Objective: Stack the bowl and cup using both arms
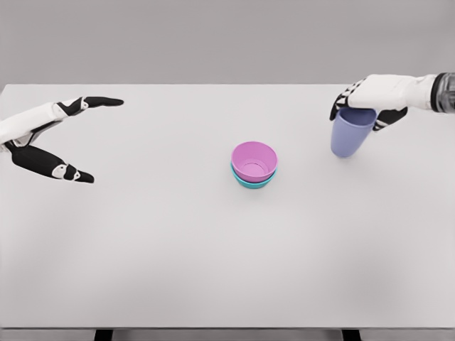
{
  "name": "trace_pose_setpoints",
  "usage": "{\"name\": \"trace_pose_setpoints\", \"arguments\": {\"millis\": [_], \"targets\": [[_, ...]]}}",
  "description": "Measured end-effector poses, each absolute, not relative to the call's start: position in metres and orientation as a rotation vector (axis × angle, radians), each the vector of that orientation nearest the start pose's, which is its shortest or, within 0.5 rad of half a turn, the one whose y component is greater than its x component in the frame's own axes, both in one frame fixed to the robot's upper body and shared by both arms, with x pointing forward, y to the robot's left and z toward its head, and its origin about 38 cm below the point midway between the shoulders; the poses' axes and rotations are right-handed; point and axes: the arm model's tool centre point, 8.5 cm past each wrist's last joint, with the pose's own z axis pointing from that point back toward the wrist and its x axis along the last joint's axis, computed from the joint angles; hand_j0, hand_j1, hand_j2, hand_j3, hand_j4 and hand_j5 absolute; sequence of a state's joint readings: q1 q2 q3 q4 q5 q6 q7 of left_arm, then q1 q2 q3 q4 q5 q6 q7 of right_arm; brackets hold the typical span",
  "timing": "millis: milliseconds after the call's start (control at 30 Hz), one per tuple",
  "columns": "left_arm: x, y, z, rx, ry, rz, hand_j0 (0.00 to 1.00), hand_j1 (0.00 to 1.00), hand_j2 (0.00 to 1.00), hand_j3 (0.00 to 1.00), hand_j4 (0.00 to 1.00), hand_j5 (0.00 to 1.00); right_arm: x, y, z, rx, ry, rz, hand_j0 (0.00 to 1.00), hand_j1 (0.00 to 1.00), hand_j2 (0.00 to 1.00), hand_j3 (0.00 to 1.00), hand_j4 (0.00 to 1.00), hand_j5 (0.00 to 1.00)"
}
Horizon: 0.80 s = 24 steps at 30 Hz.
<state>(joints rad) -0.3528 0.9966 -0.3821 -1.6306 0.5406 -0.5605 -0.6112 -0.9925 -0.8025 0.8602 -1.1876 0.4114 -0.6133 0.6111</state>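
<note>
A white table [213,256] fills most of the head view, with a plain grey wall behind it. Near the centre of the tabletop, a pink bowl [254,160] sits nested inside a teal bowl [252,182], of which only the lower rim and side show beneath the pink one at 6 o'clock. Both bowls stand upright with their openings facing up.

At about 2 o'clock from the bowls, well apart from them, the right hand [370,99] grasps a lavender cup [351,131] by its rim from above. The white palm lies over the cup's mouth and dark fingertips [389,118] curl down on either side of the rim. The cup hangs upright below the hand; whether its base touches the table cannot be told. The right forearm runs off the picture's edge at 3 o'clock.

At 9 o'clock from the bowls, far across the table, the left hand [50,135] is released and holds nothing. Its fingers are spread wide, one group pointing toward 2 o'clock and the thumb toward 4 o'clock, with bare tabletop showing in the gap between them.
</note>
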Motion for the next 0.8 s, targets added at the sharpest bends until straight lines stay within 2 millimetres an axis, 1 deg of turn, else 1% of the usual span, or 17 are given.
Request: {"name": "trace_pose_setpoints", "arguments": {"millis": [133, 200, 400, 500, 600, 700, 800], "targets": [[0.374, 0.351, 0.268, -0.22, -1.825, -1.377, 1.0, 1.0, 1.0, 1.0, 1.0, 1.0, 0.497, -0.314, 0.262, -0.524, -1.186, 2.198, 0.68, 0.68, 0.68, 0.68, 0.68, 0.68], [0.374, 0.352, 0.267, -0.217, -1.823, -1.375, 1.0, 1.0, 1.0, 1.0, 1.0, 1.0, 0.499, -0.307, 0.268, -0.53, -1.208, 2.206, 0.68, 0.68, 0.68, 0.68, 0.68, 0.68], [0.374, 0.353, 0.267, -0.214, -1.821, -1.374, 1.0, 1.0, 1.0, 1.0, 1.0, 1.0, 0.501, -0.273, 0.271, -0.499, -1.291, 2.232, 0.68, 0.68, 0.68, 0.68, 0.68, 0.68], [0.375, 0.353, 0.267, -0.214, -1.821, -1.374, 1.0, 1.0, 1.0, 1.0, 1.0, 1.0, 0.497, -0.256, 0.277, -0.486, -1.34, 2.261, 0.69, 0.69, 0.69, 0.69, 0.69, 0.69], [0.375, 0.353, 0.267, -0.213, -1.821, -1.374, 1.0, 1.0, 1.0, 1.0, 1.0, 1.0, 0.492, -0.245, 0.284, -0.475, -1.389, 2.276, 0.69, 0.69, 0.69, 0.69, 0.69, 0.69], [0.374, 0.353, 0.266, -0.214, -1.82, -1.373, 1.0, 1.0, 1.0, 1.0, 1.0, 1.0, 0.482, -0.228, 0.293, -0.46, -1.454, 2.308, 0.69, 0.69, 0.69, 0.69, 0.69, 0.69], [0.374, 0.353, 0.266, -0.214, -1.82, -1.373, 1.0, 1.0, 1.0, 1.0, 1.0, 1.0, 0.471, -0.208, 0.297, -0.43, -1.512, 2.347, 0.69, 0.69, 0.69, 0.69, 0.69, 0.69]]}}
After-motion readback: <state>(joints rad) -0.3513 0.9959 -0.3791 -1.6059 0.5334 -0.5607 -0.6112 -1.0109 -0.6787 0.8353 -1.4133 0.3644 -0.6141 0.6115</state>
